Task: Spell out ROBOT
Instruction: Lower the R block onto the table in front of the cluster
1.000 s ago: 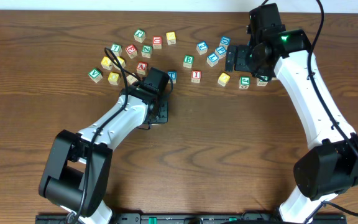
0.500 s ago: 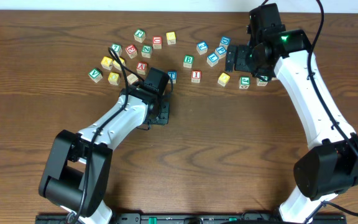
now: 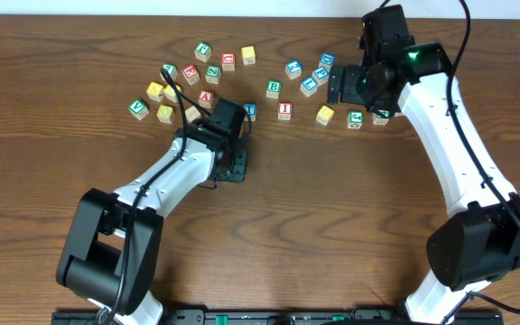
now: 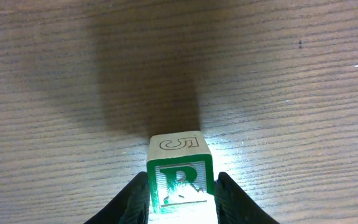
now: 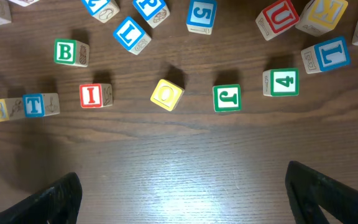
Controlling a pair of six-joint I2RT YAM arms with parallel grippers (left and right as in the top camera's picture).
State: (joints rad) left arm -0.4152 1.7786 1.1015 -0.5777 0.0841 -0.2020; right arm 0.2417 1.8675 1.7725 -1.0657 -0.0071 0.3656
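My left gripper [image 4: 180, 198] is shut on a green R block [image 4: 179, 163], held upright low over bare wood. In the overhead view the left gripper [image 3: 230, 166] sits just in front of the block cluster and hides the R block. My right gripper [image 5: 185, 186] is open and empty above the right group of blocks, and it also shows in the overhead view [image 3: 343, 87]. Below it lie a yellow O block [image 5: 167, 94], a green B block [image 5: 71, 53], a blue T block [image 5: 40, 104] and a red I block [image 5: 96, 95].
Several more letter and number blocks lie scattered across the far middle of the wooden table [image 3: 332, 208], among them a green J [image 5: 227, 98], a green 4 [image 5: 281, 82] and a blue L [image 5: 332, 54]. A left cluster [image 3: 183, 81] lies beyond the left arm.
My left gripper has shifted slightly to the right and away with the R block. The right arm has not moved.
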